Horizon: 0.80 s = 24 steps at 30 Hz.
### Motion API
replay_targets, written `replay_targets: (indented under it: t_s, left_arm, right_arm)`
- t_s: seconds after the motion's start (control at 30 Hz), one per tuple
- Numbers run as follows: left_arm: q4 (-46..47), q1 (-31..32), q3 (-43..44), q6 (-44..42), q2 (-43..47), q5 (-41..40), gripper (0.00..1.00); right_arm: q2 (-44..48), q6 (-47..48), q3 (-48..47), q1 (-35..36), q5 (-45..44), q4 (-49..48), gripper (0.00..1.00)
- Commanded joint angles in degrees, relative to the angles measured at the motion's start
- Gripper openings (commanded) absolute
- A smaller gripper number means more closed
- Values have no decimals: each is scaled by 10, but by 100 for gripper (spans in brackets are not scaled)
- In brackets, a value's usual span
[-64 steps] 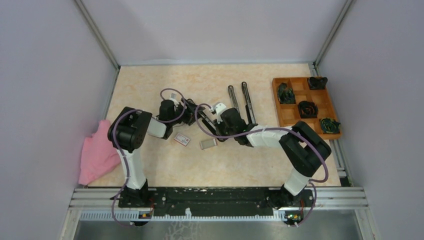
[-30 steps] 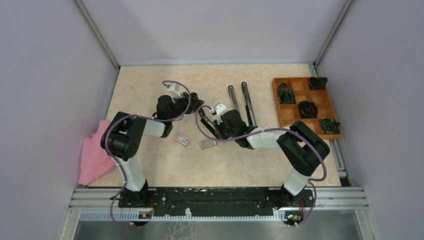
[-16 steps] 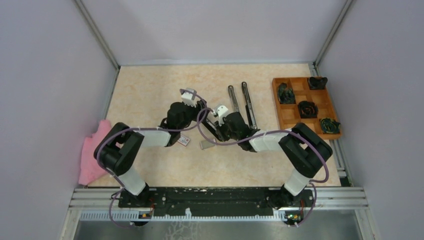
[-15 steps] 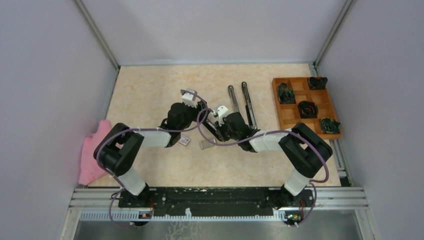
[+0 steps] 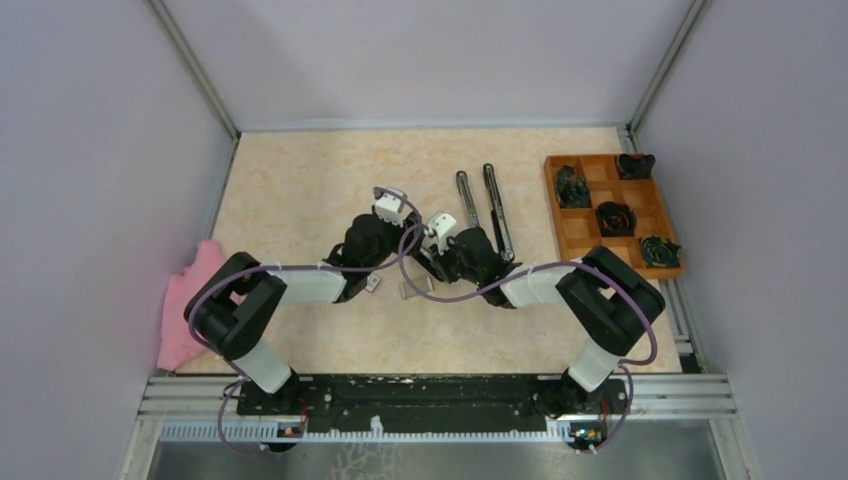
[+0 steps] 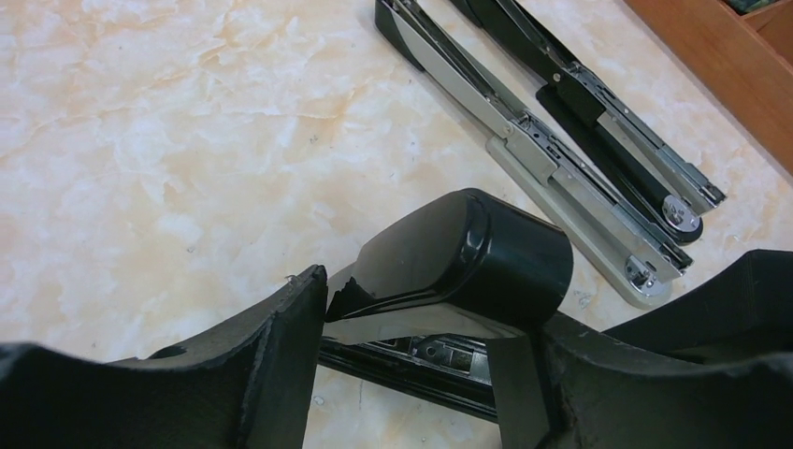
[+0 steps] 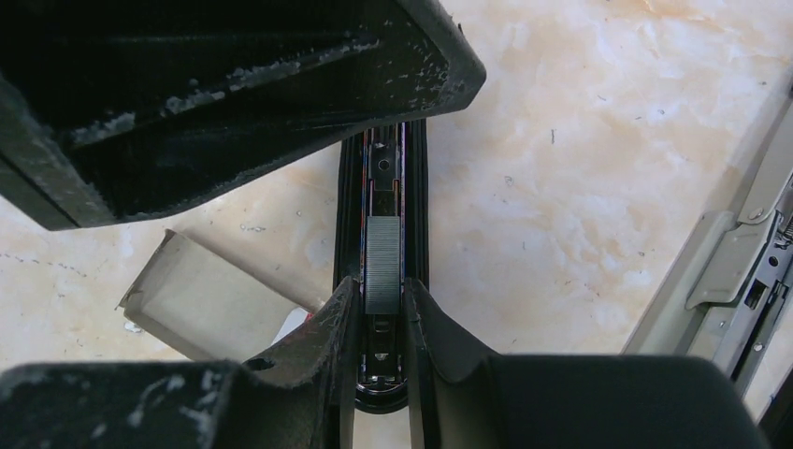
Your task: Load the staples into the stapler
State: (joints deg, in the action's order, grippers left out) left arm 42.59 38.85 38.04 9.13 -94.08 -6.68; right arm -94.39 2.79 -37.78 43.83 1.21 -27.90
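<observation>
Barely apart, right claw (image 7: 381,311) around staples (image 7: 382,254)

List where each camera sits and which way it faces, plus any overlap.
Top external: fixed above and behind the robot, looking down at the table; left arm and right arm fully visible.
Left wrist: on the left arm, looking obliquely down past the left gripper at a black stapler.
Right wrist: on the right arm, looking straight down between the right gripper fingers at the staples in the stapler's open channel.
Shared: two opened staplers show in top external and left wrist.
</observation>
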Motion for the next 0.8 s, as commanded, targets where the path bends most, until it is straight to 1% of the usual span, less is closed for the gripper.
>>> replay_targets:
  t_s: [0.0,0.13,0.33,0.37,0.47,0.6,0.77]
  left_arm:
    - [-5,15,-4,-30,26,-21,67]
    - [-9,29,-8,-38,27,-31,71]
    - [-11,51,-15,-40,27,-40,74]
    - [-11,55,-16,-40,28,-42,75]
    - [-12,62,-20,-38,30,-43,77]
    - [-15,71,-25,-22,41,-41,80]
    - [-19,74,-41,24,70,-22,85]
  right_arm:
    - [4,15,6,9,23,-57,5]
    - [3,15,9,9,27,-69,5]
    - [2,14,11,8,26,-88,5]
    - [-15,13,10,8,26,-88,5]
    - [-19,13,10,8,25,-91,5]
    - [-22,13,8,8,24,-89,5]
    - [-22,13,8,8,22,-89,5]
